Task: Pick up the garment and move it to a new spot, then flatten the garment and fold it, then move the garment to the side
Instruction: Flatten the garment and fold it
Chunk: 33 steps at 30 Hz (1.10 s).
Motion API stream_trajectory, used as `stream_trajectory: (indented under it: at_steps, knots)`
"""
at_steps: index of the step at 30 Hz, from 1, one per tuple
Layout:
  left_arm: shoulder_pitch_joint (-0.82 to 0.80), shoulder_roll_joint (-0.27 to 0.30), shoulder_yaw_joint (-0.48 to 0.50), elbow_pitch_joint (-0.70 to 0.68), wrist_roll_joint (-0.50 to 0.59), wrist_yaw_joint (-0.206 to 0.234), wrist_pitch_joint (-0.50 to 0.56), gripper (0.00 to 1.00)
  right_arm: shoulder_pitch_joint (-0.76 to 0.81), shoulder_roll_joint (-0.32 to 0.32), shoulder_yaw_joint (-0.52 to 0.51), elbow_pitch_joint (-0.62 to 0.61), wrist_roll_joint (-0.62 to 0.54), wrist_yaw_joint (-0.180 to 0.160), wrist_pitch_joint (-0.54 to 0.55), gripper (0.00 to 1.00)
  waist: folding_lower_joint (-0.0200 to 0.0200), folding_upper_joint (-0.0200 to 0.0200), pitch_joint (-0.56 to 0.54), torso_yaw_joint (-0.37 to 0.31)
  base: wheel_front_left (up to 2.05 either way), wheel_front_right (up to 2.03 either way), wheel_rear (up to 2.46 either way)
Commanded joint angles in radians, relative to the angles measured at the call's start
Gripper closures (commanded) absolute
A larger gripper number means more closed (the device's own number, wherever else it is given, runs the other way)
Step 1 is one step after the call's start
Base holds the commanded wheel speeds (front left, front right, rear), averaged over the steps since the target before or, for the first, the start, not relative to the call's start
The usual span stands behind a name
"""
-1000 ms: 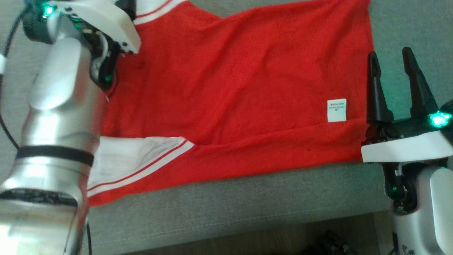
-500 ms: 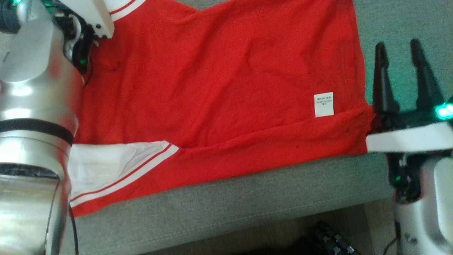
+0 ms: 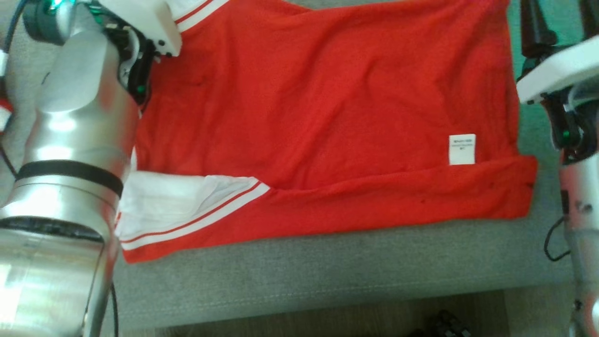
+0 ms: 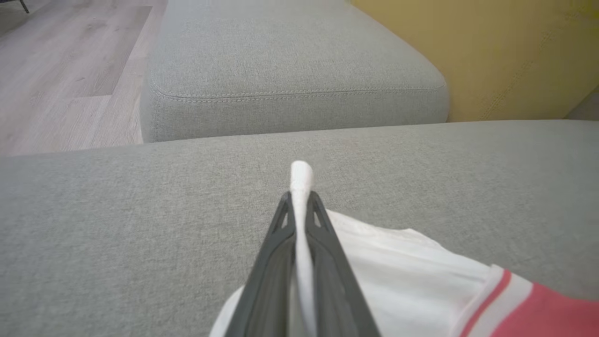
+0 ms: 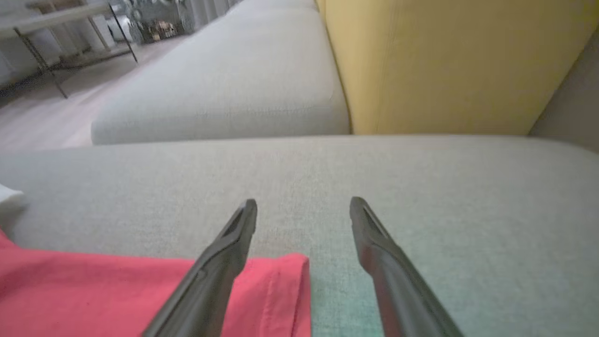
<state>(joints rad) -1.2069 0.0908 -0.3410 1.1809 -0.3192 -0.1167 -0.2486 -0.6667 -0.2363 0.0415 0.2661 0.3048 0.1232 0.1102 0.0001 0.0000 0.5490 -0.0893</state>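
We've got the red fabric garment with white striped sleeves (image 3: pixel 327 117) lying spread out flat on the grey fabric sofa cushion (image 3: pixel 304 285). Our left gripper (image 4: pixel 299 199) is pinched tight on a fold of white sleeve (image 4: pixel 398 262). Our right gripper (image 5: pixel 303 208) is spread wide at the red hem corner (image 5: pixel 285 281).

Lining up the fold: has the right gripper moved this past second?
Yes: against the white label, the right gripper went up the head view, beside the garment.
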Motion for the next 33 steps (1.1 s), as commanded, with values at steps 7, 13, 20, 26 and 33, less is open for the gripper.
stream_trajectory:
  at_steps: [7,13,20,26,33]
  knots:
    - [-0.019,0.015,0.010,-0.087,-0.015,-0.009,-0.013,1.00,-0.107,-0.058,0.099,0.210,0.056,0.008,0.148,0.00,-0.0001,0.0000,0.002,0.045,0.00,0.00,0.00]
    - [0.002,0.017,0.017,-0.125,-0.025,-0.011,-0.013,1.00,-0.160,-0.075,0.138,0.277,0.112,0.008,0.166,1.00,-0.0001,0.0000,0.006,0.055,0.00,0.00,0.00]
    - [0.025,0.034,0.046,-0.217,-0.032,-0.012,-0.013,1.00,-0.186,-0.090,0.126,0.254,0.135,0.008,0.049,1.00,-0.0001,0.0000,-0.003,0.059,0.00,0.00,0.00]
    - [0.099,0.043,0.091,-0.349,-0.030,-0.004,-0.013,1.00,-0.147,-0.095,0.122,0.212,0.154,0.008,0.004,1.00,-0.0001,0.0000,-0.016,0.064,0.00,0.00,0.00]
    - [0.322,0.040,0.140,-0.629,-0.003,0.012,-0.013,1.00,-0.006,-0.101,0.091,0.086,0.177,0.008,-0.028,1.00,-0.0001,0.0000,-0.036,0.074,0.00,0.00,0.00]
